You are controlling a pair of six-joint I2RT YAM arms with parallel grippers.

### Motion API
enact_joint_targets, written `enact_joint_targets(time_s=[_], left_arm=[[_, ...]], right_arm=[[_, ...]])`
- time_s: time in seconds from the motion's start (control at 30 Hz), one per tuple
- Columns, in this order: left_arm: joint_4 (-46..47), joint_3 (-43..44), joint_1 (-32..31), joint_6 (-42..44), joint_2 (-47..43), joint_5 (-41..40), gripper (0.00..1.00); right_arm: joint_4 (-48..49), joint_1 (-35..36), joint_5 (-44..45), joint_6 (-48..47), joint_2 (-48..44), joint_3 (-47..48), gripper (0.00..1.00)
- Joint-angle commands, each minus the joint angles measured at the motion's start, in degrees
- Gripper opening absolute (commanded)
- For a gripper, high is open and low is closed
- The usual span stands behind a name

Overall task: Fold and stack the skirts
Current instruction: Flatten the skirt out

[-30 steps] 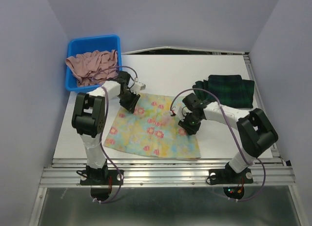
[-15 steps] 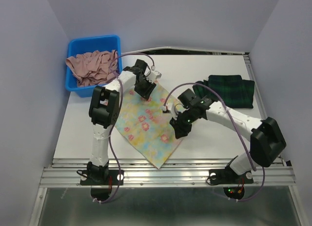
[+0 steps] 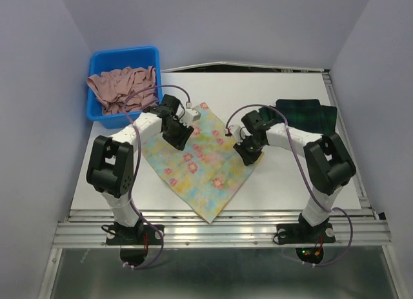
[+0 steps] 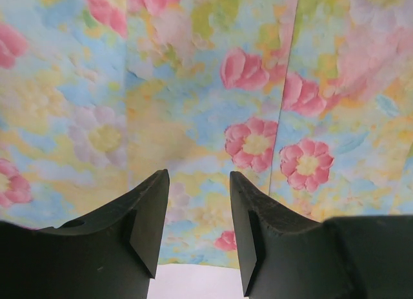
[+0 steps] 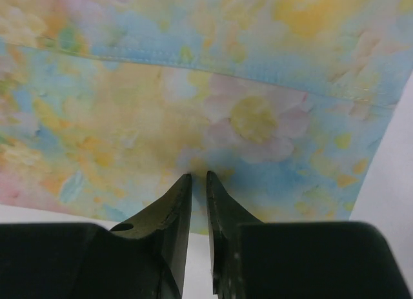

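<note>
Left wrist view: my left gripper (image 4: 197, 177) stands moderately apart over the floral skirt (image 4: 193, 86), with nothing between its jaws. My right gripper (image 5: 199, 176) is narrowed to a slit at that skirt's edge; I cannot tell whether cloth is pinched. The floral skirt lies spread on the table (image 3: 290, 183), and the plaid skirt (image 3: 310, 115) lies folded at the far right.

Corner of the plaid skirt (image 3: 310, 117) hidden behind the right arm (image 3: 287, 141), floral skirt (image 3: 206, 173) runs off both wrist views, right gripper (image 5: 198, 176) grip unclear
</note>
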Motion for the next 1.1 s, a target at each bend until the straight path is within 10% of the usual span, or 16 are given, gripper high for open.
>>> enact_joint_targets(time_s=[0.0, 0.43, 0.7, 1.07], left_arm=[[0.3, -4.7, 0.1, 0.3, 0.1, -0.3, 0.54], [-0.2, 5.6, -0.5, -0.1, 15.8, 2.8, 0.55], [-2.0, -2.3, -4.9, 3.4, 12.9, 9.6, 0.54], [-3.6, -10.7, -7.5, 8.4, 6.2, 12.6, 0.55]], right_arm=[[-0.9, -0.2, 4.2, -1.2, 1.9, -2.0, 0.21], [-19.6, 20.8, -10.0, -9.2, -0.4, -6.8, 0.24], [-24.8, 24.0, -25.5, -10.1, -7.3, -0.2, 0.24], [-18.3, -0.3, -20.4, -8.0, -14.8, 13.1, 0.26]])
